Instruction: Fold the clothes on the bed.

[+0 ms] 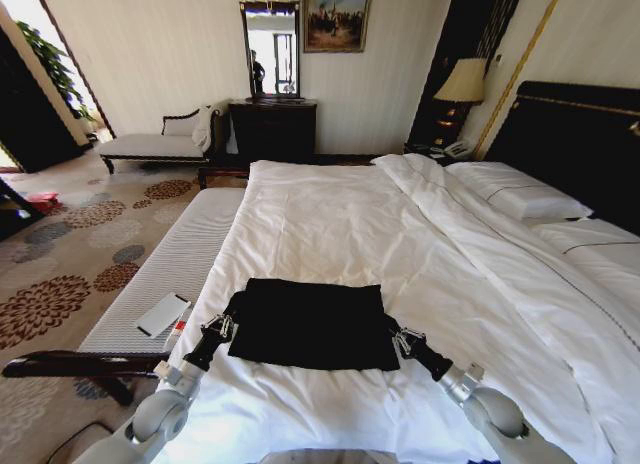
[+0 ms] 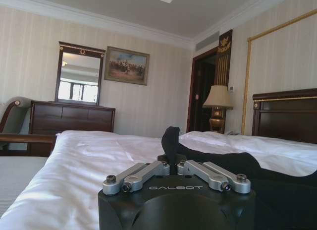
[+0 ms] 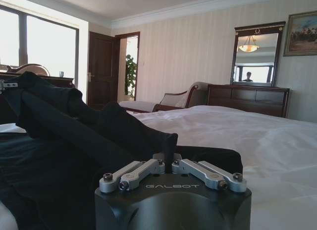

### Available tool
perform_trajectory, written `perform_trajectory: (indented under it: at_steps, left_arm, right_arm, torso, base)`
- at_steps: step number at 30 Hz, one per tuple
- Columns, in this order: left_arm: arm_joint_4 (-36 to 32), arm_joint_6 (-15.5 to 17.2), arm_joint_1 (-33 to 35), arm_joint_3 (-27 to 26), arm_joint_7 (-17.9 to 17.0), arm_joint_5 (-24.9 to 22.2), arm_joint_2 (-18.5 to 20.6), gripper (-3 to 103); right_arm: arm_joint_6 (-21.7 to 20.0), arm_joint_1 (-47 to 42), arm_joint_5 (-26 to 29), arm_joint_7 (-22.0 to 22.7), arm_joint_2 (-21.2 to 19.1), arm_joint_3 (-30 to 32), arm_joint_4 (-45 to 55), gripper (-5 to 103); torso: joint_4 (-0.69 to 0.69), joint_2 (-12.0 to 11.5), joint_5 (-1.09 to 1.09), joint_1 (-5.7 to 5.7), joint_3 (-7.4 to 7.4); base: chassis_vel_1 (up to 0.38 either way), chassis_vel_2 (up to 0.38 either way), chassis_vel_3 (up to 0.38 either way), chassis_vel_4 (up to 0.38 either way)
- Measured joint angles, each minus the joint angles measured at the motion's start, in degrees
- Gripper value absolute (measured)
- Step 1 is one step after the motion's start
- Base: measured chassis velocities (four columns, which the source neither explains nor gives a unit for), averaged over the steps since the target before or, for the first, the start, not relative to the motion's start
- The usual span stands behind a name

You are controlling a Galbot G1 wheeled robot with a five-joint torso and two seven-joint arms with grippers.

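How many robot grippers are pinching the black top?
2. The left gripper pinches the black top at its left edge on the bed; the right gripper pinches its right edge.

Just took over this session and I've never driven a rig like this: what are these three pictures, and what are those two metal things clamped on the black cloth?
You are looking through a two-armed wheeled robot. The wide picture comes from its head camera, looking down on the large white-sheeted bed. The other two come from cameras on each wrist, looking along the pincers.

Lying flat on the white duvet is a black soft-fabric top, already folded into a rough rectangle. The left pincer is shut on its left edge, and the right pincer is shut on its right edge. In the left wrist view you see the left pincer pinching a raised bit of black fabric; the right wrist view shows the same for the right pincer.
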Motion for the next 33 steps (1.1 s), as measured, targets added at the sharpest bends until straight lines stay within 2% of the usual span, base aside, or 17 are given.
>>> perform_trajectory:
  at_steps: [3, 5, 6, 8, 11, 12, 14, 15, 17, 18, 21, 24, 26, 27, 28, 30, 33]
  left_arm:
    - [1.3, -1.1, 0.0, 0.5, -0.5, 0.8, -0.3, 2]
    - [2.1, -2.0, 0.5, 0.7, -0.6, 1.5, -0.3, 1]
    - [2.2, -2.2, 0.9, 0.7, -0.5, 1.7, -0.3, 6]
    - [2.2, -2.3, 1.3, 0.7, -0.3, 2.0, -0.3, 6]
    - [1.8, -2.6, 2.8, 0.1, 0.4, 2.8, -0.3, 22]
    - [1.5, -2.7, 3.1, 0.0, 0.5, 3.0, -0.4, 28]
    - [0.9, -2.7, 3.4, -0.1, 0.6, 3.6, -0.5, 32]
    - [0.9, -2.7, 3.4, -0.1, 0.6, 3.6, -0.5, 32]
    - [0.4, -3.4, 3.4, -0.2, 0.4, 5.4, -0.8, 44]
    - [0.4, -3.4, 3.4, -0.2, 0.4, 5.4, -0.8, 44]
    - [-1.5, -3.3, 3.5, -0.4, -0.1, 6.2, -1.1, 61]
    - [-2.6, -2.7, 3.3, -1.0, -0.7, 6.0, -1.5, 66]
    - [-3.5, -1.9, 2.5, -2.1, -1.3, 5.1, -2.0, 77]
    - [-3.6, -1.5, 2.0, -2.4, -1.6, 4.5, -2.1, 77]
    - [-3.6, -0.9, 1.1, -2.8, -2.0, 3.8, -2.3, 87]
    - [-3.4, -0.6, 0.5, -2.9, -2.2, 3.4, -2.4, 87]
    - [-1.3, 1.9, -3.0, -3.0, -5.4, 1.8, -2.9, 99]
  right_arm:
    - [0.6, -0.1, -0.5, -1.1, 0.3, -0.3, -0.6, -2]
    - [1.6, -1.1, -1.2, -2.2, 0.6, -0.4, -0.9, 8]
    - [2.0, -1.5, -1.5, -2.7, 0.7, -0.3, -1.0, 8]
    - [2.4, -1.9, -1.7, -3.0, 0.9, -0.3, -1.2, 13]
    - [3.8, -2.9, -2.3, -3.6, 1.1, 0.0, -1.3, 29]
    - [4.0, -3.2, -2.4, -3.9, 1.2, 0.1, -1.1, 29]
    - [4.2, -3.5, -2.6, -4.1, 1.2, 0.3, -0.6, 40]
    - [4.2, -3.5, -2.6, -4.1, 1.2, 0.3, -0.6, 40]
    - [4.2, -3.5, -2.4, -4.1, 1.1, 0.4, -0.1, 51]
    - [4.2, -3.5, -2.4, -4.1, 1.1, 0.4, -0.1, 51]
    - [2.1, -3.2, -0.6, -2.8, 0.8, 1.1, 1.3, 67]
    - [-0.3, -3.2, 1.1, -1.0, 0.4, 1.6, 2.8, 73]
    - [-2.3, -2.8, 3.1, 2.0, -0.2, 1.9, 4.2, 84]
    - [-3.0, -2.4, 4.0, 3.0, -0.5, 1.9, 4.6, 84]
    - [-4.1, -1.7, 5.2, 4.5, -1.0, 1.9, 5.0, 89]
    - [-5.0, -1.2, 6.1, 5.6, -1.4, 1.7, 5.2, 94]
    - [-10.0, 1.7, 12.9, 8.6, -3.3, 0.6, 5.1, 100]
  torso:
    - [0.00, 0.0, 0.00, 0.00, 0.00]
    - [0.00, 0.0, -0.01, 0.01, 0.00]
    - [-0.01, 0.0, 0.00, 0.01, 0.01]
    - [-0.01, 0.0, 0.00, 0.01, 0.01]
    - [0.01, 0.0, 0.01, 0.00, 0.00]
    - [0.00, 0.0, 0.00, 0.00, 0.00]
    - [0.00, 0.0, 0.00, 0.00, 0.00]
    - [0.00, 0.0, 0.00, 0.00, 0.00]
    - [0.00, 0.0, 0.00, 0.00, 0.00]
    - [0.00, 0.0, 0.00, 0.00, 0.00]
    - [0.00, 0.0, 0.00, 0.01, 0.00]
    - [0.00, 0.0, 0.00, 0.00, 0.00]
    - [-0.01, 0.0, 0.00, 0.00, 0.00]
    - [-0.01, 0.0, 0.00, 0.00, 0.00]
    - [0.00, 0.0, 0.00, 0.00, 0.00]
    - [0.00, 0.0, 0.00, 0.00, 0.00]
    - [0.00, 0.0, 0.00, 0.01, 0.01]
  base:
    - [0.000, 0.000, 0.000, 0.000]
    - [0.000, 0.000, 0.000, 0.000]
    - [0.000, 0.000, 0.000, 0.000]
    - [0.000, 0.000, 0.000, 0.000]
    - [0.000, 0.000, 0.000, 0.000]
    - [0.000, 0.000, 0.000, 0.000]
    - [0.000, 0.000, 0.000, 0.000]
    - [0.000, 0.000, 0.000, 0.000]
    - [0.000, 0.000, 0.000, 0.000]
    - [0.000, 0.000, 0.000, 0.000]
    - [0.000, 0.000, 0.000, 0.000]
    - [0.000, 0.000, 0.000, 0.000]
    - [0.000, 0.000, 0.000, 0.000]
    - [0.000, 0.000, 0.000, 0.000]
    - [0.000, 0.000, 0.000, 0.000]
    - [0.000, 0.000, 0.000, 0.000]
    - [0.000, 0.000, 0.000, 0.000]
